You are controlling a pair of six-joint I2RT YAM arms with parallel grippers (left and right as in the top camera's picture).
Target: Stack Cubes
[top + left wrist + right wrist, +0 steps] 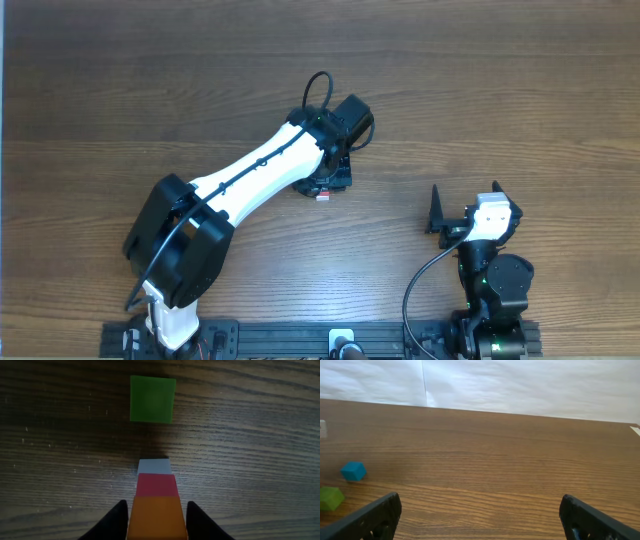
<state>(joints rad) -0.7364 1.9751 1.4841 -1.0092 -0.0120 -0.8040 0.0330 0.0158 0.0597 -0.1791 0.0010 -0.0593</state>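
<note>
1. Your left end effector (157, 505) is out in the middle of the brown wooden tabletop (260, 460), far from every edge. Its two fingers sit loosely at the sides of a smooth orange cube (157, 519), no longer pinching it.
2. Right under the orange cube is a smooth red cube (156, 485), and under that a pale grey cube (154, 466). They seem to make one tower. I cannot tell if the orange cube sits on the red cube or hangs just over it.
3. A plain green cube (152, 399) lies alone on the tabletop near the tower, not touching it. A bright blue cube (353, 471) lies near the green cube, a little apart.
4. Your right end effector (480, 500) is by the edge where the arms stand, on the right side. Its fingers are spread wide with nothing in them.
5. What could go wrong: if the orange cube sits off to one side, it may tip and fall.
6. If a finger drags as you open, or you pull away sideways, the whole tower may topple. Go straight up.
7. The tower is tall and thin, so any bump can shake it. The green cube is close by, and a low reach for it could knock the tower.
</note>
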